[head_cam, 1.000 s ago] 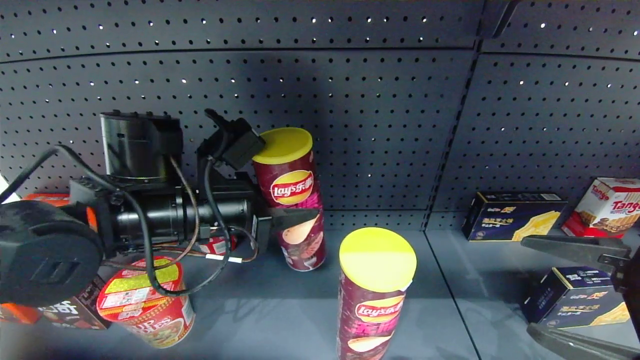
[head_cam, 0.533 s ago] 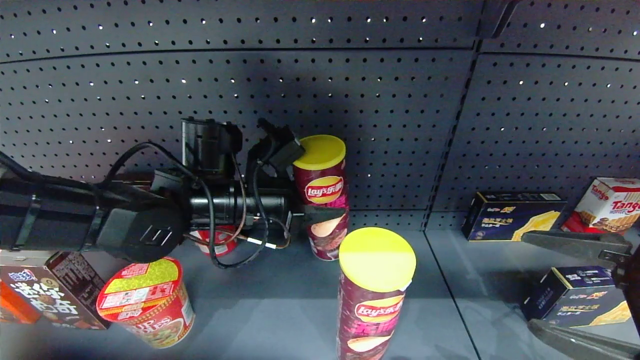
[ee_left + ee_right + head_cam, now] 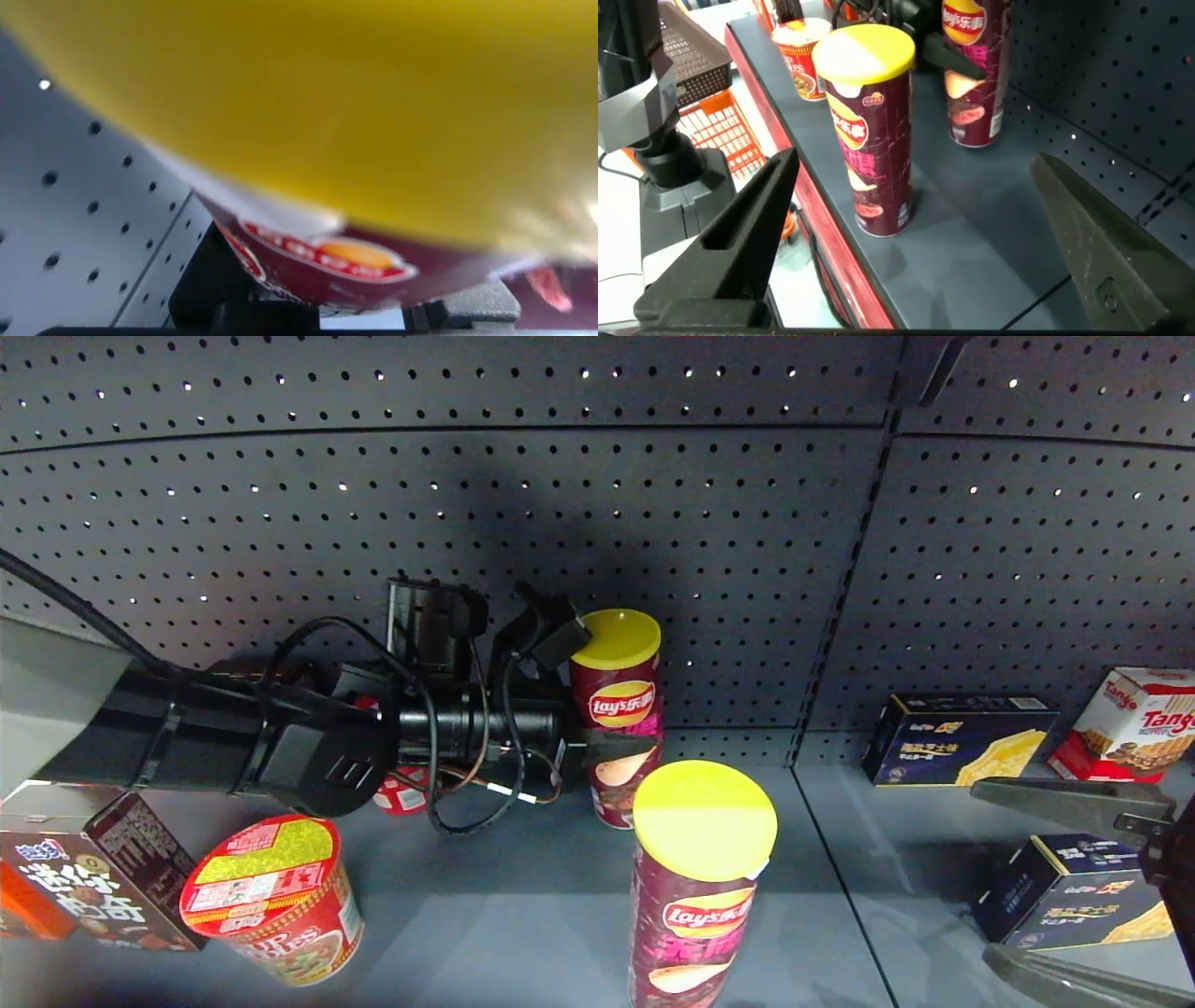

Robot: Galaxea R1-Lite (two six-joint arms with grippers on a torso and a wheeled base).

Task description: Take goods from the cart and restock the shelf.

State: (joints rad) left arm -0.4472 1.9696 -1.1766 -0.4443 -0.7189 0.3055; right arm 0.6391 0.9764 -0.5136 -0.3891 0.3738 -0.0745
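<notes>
Nearest us, our right claw (image 3: 985, 870) hangs wide open over the front of the shelf (image 3: 523, 905), its two long fingers (image 3: 1074, 800) well apart and nothing between them. A dark blue box (image 3: 1083, 896) lies just behind that gap. To the left of this claw stands the front chip can (image 3: 705, 887), upright with a yellow lid. The right wrist view looks between the open fingers at the same can (image 3: 873, 131), with the orange cart (image 3: 715, 131) below the shelf edge beyond it. Further left of that can sit a cup of noodles (image 3: 271, 896) and a brown box (image 3: 84, 887).

Deeper in, our left claw (image 3: 618, 745) is closed around the middle of the second chip can (image 3: 616, 695), which is upright and just beside the pegboard back wall (image 3: 653, 504). Its base is at the shelf, but we cannot tell whether it rests fully. From the left wrist view the lid (image 3: 327, 112) of that can looms close above the claw. A small red cup (image 3: 401, 795) sits under the left arm, behind this claw.

Furthest, well right of the left claw, another dark blue box (image 3: 962, 737) and a red and white box (image 3: 1144, 719) lie against the back wall.
</notes>
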